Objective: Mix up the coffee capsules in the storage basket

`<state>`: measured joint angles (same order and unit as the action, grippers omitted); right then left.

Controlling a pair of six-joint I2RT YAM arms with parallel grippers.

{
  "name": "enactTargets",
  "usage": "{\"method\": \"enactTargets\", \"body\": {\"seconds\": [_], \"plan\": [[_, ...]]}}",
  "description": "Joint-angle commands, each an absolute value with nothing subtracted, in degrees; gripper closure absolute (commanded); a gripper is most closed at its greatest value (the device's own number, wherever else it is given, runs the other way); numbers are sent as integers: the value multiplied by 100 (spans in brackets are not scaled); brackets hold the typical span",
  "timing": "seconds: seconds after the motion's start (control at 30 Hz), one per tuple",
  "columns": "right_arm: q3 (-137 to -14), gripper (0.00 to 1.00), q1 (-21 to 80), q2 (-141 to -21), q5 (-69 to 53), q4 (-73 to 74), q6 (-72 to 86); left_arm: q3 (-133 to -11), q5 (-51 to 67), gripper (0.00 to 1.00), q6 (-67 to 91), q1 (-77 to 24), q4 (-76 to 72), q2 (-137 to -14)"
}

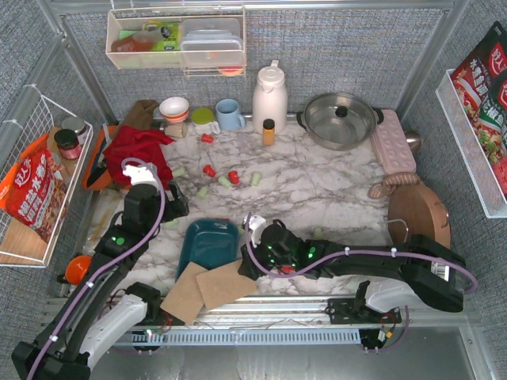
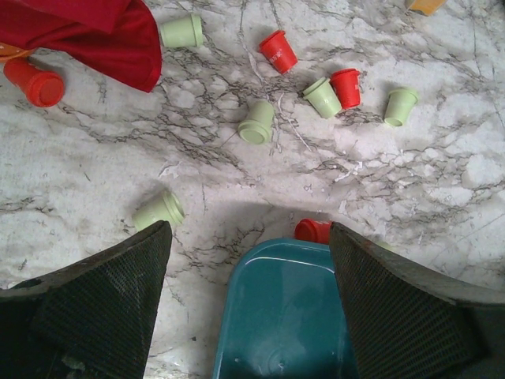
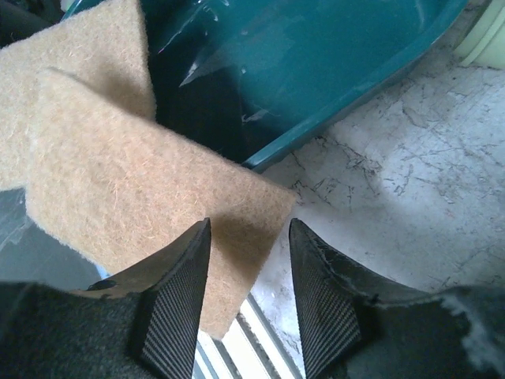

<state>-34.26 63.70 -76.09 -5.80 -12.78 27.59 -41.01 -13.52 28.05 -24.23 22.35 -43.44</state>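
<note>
Arms sit low at the bottom of the top view. Your left gripper (image 2: pixel 248 229) hangs wide open. Your right gripper (image 3: pixel 249 225) is narrower, jaws apart astride a brown mat (image 3: pixel 118 181) corner. The storage basket (image 2: pixel 276 316), glossy dark teal, sits lower centre between your left fingers. Red and pale green coffee capsules (image 2: pixel 256 124) lie scattered on the marble table (image 2: pixel 95 181) above it. One red capsule (image 2: pixel 313 230) touches the basket's far rim.
</note>
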Motion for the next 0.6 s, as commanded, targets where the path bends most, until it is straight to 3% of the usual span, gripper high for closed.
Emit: {"method": "enactTargets", "body": {"seconds": [0.0, 0.57], "plan": [[-3522, 53, 6364, -7598, -418, -1219, 2673, -4096, -1397, 11, 2763, -2422, 2058, -4370], [-3686, 80, 6277, -7638, -313, -1027, 2602, -4065, -1434, 10, 2744, -2421, 2056, -4385]]}}
